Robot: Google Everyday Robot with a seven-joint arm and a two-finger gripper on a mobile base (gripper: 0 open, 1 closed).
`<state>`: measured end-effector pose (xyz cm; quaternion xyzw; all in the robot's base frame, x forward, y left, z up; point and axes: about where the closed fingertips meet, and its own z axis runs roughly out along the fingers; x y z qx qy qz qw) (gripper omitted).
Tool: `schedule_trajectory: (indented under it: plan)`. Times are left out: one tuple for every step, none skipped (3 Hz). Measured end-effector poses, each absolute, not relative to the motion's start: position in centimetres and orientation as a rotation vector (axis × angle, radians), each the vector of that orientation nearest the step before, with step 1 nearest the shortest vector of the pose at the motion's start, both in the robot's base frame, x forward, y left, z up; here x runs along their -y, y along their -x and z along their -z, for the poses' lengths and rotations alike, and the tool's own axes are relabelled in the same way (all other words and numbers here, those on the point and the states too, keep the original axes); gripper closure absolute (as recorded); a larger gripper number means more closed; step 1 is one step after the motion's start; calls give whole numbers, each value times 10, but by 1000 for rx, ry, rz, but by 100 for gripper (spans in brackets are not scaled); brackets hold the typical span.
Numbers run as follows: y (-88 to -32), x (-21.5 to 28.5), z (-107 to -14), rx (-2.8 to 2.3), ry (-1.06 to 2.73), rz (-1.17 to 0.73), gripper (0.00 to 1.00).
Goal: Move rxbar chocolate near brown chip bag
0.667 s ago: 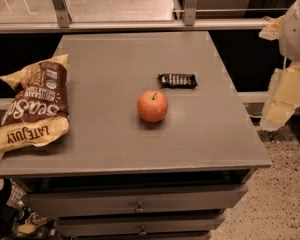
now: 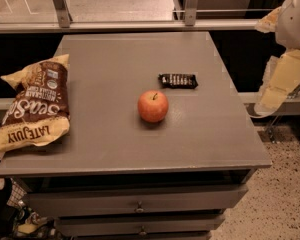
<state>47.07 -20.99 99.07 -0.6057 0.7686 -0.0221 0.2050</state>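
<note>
Three things lay on the grey table (image 2: 115,54). The rxbar chocolate (image 2: 178,80) lay flat, right of the table's middle and toward the back, with its long side running left to right and its white lettering facing up. A red apple (image 2: 153,106) stood just in front of it and a little to the left, close to the bar but not touching it. The brown chip bag (image 2: 35,106) lay well apart from both, at the table's left edge. Its yellow lower end reached the front left corner, and its print read upside down from the camera's side.

Off the table's right side, above the speckled floor (image 2: 290,184), the robot's arm showed as a white rounded part with a cream part below it. The gripper (image 2: 282,84) was taken to be that cream part, well clear of the bar and touching nothing on the table. It was wide open. Two drawers (image 2: 139,204) with small knobs sat under the tabletop.
</note>
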Motion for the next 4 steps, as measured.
schedule_trajectory:
  plan:
    - [-498,203,-978,-2108,1674,-45,0]
    - [-533,199,-962,-2061,1628,-170,0]
    - [-570,191,-944,-2004,1577,-302,0]
    - [-608,179,-927,-1978,1515,-379,0]
